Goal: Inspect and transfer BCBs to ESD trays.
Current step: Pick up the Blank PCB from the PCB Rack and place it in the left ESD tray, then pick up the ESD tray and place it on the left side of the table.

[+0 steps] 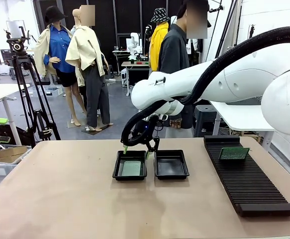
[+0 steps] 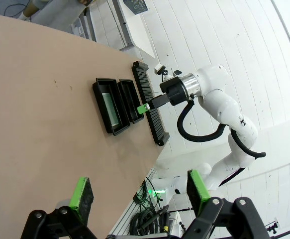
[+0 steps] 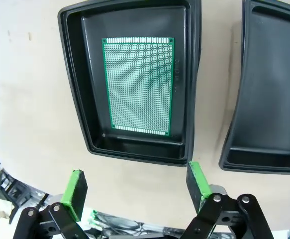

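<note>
while the right claw [image 3: 136, 183] gapes above, a bcb [image 3: 140, 87] lies in its tray [image 3: 75, 64].

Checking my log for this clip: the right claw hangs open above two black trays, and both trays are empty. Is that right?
Not quite. The right claw does hang open there, but only one tray is empty; the other tray holds a green board lying flat, as the right wrist view shows.

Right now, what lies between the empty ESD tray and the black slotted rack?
Bare table: the front view shows nothing between the empty ESD tray and the slotted rack.
</note>
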Available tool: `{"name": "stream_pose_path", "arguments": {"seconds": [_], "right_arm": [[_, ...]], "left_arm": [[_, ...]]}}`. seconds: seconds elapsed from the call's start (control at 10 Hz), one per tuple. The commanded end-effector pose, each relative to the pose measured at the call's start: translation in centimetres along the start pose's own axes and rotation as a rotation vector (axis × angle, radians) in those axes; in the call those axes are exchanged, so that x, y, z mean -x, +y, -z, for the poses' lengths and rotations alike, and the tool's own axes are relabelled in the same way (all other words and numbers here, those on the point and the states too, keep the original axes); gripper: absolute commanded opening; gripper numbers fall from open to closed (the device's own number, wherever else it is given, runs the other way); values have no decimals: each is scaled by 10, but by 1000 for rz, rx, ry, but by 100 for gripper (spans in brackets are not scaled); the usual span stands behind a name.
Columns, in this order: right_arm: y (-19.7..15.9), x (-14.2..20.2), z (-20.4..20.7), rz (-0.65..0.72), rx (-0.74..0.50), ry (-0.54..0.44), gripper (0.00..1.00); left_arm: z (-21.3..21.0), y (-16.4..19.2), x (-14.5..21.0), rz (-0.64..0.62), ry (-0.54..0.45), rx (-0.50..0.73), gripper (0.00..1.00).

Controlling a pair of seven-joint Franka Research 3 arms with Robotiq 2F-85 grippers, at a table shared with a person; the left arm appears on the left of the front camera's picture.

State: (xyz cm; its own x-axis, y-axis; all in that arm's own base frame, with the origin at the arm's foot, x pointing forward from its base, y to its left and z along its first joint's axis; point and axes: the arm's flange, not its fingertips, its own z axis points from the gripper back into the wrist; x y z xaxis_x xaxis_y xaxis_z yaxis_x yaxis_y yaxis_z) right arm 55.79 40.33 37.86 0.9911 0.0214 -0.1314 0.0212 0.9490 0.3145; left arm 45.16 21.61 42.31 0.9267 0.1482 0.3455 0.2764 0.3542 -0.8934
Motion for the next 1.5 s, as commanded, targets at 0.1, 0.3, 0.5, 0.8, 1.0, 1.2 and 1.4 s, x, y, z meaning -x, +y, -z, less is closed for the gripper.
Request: {"name": "stream_pose_path", "arguments": {"seconds": [0.1,0.3,0.5,0.8,1.0,1.2,1.4], "right_arm": [[-1,-2,0,3,-5,-9,100],[-1,-2,0,3,-5,-9,100],[-1,-2,0,3,-5,-9,100],[-1,-2,0,3,-5,-9,100],[-1,-2,0,3,-5,-9,100],[-1,-2,0,3,-5,-9,100],[-1,-2,0,3,-5,-9,100]], "left_arm": [[-1,-2,0,-15,-2,-8,100],[-1,-2,0,-15,-2,-8,100],[-1,-2,0,-15,-2,-8,100],[-1,-2,0,-15,-2,-8,100],[-1,-2,0,-15,-2,-8,100],[-1,-2,0,-15,-2,-8,100],[-1,-2,0,-15,-2,-8,100]]}}
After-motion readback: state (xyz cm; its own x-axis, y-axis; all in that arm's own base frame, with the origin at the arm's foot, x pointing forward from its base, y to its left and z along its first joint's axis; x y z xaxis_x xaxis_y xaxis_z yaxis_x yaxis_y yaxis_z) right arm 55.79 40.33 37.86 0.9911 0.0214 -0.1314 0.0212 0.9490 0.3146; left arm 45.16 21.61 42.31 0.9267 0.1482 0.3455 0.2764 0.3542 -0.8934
